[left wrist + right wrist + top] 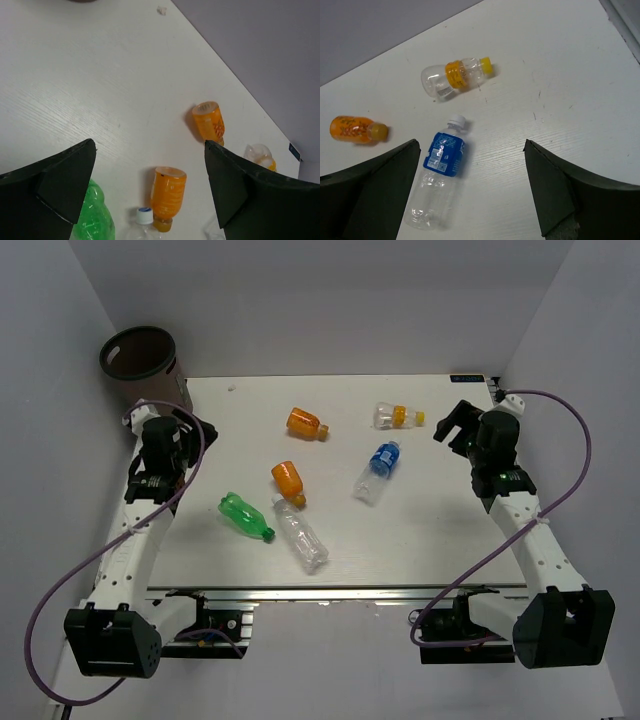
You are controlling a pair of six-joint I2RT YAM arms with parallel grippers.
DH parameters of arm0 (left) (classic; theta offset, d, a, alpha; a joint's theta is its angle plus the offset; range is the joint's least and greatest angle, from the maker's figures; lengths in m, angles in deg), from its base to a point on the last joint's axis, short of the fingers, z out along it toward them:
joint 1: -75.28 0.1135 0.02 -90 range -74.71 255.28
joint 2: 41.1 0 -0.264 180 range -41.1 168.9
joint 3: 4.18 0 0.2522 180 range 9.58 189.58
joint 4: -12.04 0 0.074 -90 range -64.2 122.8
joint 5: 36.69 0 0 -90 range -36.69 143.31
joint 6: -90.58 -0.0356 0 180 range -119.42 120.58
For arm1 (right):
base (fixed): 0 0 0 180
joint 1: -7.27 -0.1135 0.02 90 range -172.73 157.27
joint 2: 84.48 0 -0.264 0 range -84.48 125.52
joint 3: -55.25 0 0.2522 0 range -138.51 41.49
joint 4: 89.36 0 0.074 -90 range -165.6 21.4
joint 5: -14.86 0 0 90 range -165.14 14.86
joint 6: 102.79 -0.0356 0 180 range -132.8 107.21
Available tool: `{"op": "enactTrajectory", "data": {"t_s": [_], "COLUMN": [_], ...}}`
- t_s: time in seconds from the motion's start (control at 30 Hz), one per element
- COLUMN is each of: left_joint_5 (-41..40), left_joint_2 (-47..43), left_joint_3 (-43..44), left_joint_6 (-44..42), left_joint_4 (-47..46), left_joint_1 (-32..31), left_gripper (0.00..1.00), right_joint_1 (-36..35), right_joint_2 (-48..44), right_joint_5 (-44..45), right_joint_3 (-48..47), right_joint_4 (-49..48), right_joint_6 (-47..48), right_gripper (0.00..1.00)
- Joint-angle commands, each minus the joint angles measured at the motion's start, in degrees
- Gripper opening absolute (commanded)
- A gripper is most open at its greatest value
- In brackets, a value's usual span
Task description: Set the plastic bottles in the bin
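**Status: no bottle binned yet, six left**

The bin (168,380) stands at the far left corner, and no bottle shows in its dark inside. All six bottles lie flat on the tabletop (440,530).

- Far orange bottle (306,423) and yellow-capped bottle (397,417): caps point right.
- Near orange bottle (288,480) and green bottle (245,516): long axes diagonal, caps near-right.
- Long clear bottle (300,533): cap far-left.
- Blue-labelled bottle (377,472): cap far-right.

The left claw (150,150) and right claw (471,145) are both released and hold nothing.
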Motion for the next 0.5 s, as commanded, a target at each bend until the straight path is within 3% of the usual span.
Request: {"op": "enactTrajectory", "data": {"t_s": [0.0,0.13,0.27,0.47], "left_joint_5": [5.4,13.9,13.0,8.6], "left_joint_2": [-2.1,-5.1,-5.8,-0.3], "left_joint_3": [-2.4,-10.4,-17.6,-19.2], "left_joint_6": [3.6,4.1,7.1,8.5], "left_joint_4": [2.1,-0.9,-3.2,-5.7], "left_joint_1": [-0.3,-1.9,-7.2,-12.4], "left_gripper": [0.98,0.98,0.98,0.98], "right_joint_1": [0.1,0.0,0.0,0.1], "right_joint_2": [-1.3,-1.8,-2.1,-2.0], "right_joint_5": [-3.0,-11.3,-8.0,-11.2], "right_joint_3": [-0.2,1.2,1.7,2.8], "right_joint_4": [-4.5,-6.9,-4.5,-4.6], "right_joint_6": [0.5,6.1,1.0,4.6], "right_gripper": [0.89,0.89,0.89,0.89]}}
